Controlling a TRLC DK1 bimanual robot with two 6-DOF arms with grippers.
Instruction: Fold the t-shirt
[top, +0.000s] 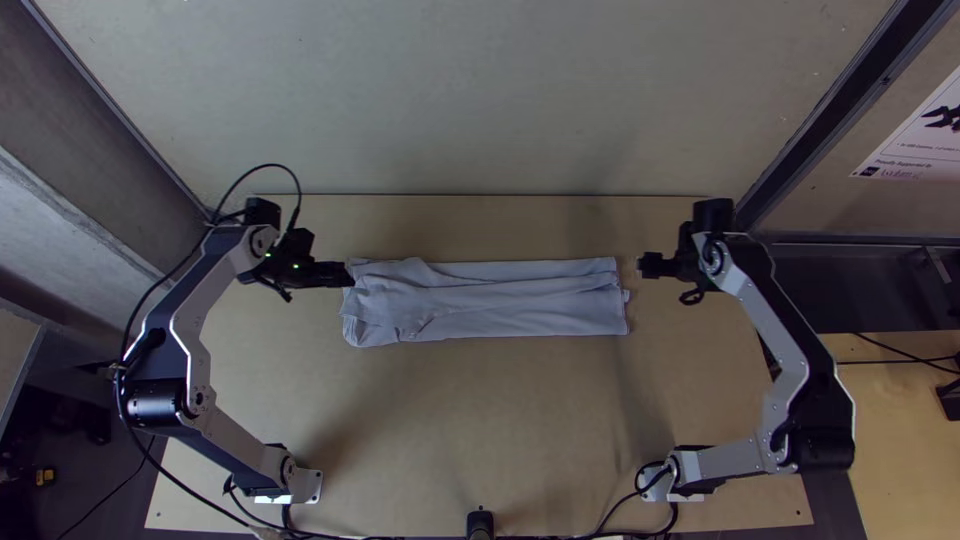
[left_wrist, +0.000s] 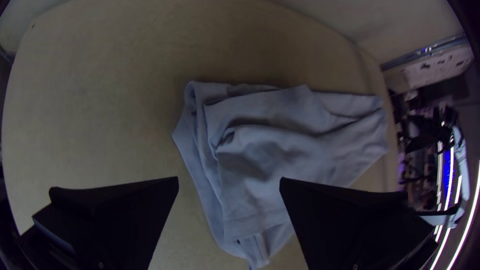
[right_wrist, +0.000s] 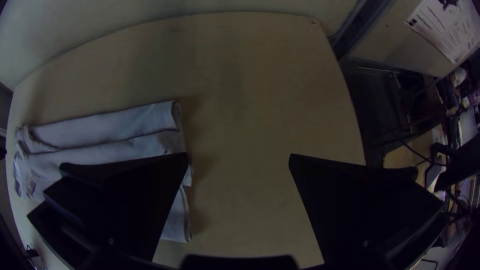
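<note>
Pale wood makes up the bench (top: 480, 430), with a plain wall (top: 480, 110) beyond the shirt (top: 520, 300). Left of the shirt, the left arm (top: 190, 310) brings its end effector (left_wrist: 229, 181) to the far corner of the cloth's left end, spread wide and pinching nothing; whether it touches the fabric I cannot tell. That placing would suit a grip on this end, where the layers lie loose and rumpled and probably need gathering or straightening. The shirt itself is already folded into a long narrow strip, set crosswise between the arms, so each end seems within easy reach. Its right end is squarer and flatter, with a small bit of cloth poking out, which looks less in need of tidying. Just beside that end, the right arm (top: 800, 370) has its end effector (right_wrist: 239, 155) spread too, holding nothing, still moving, perhaps to be ready without disturbing the strip. The next move likely calls for bringing one end over toward the other; lifting only the top layer could undo the lengthwise folds.
</note>
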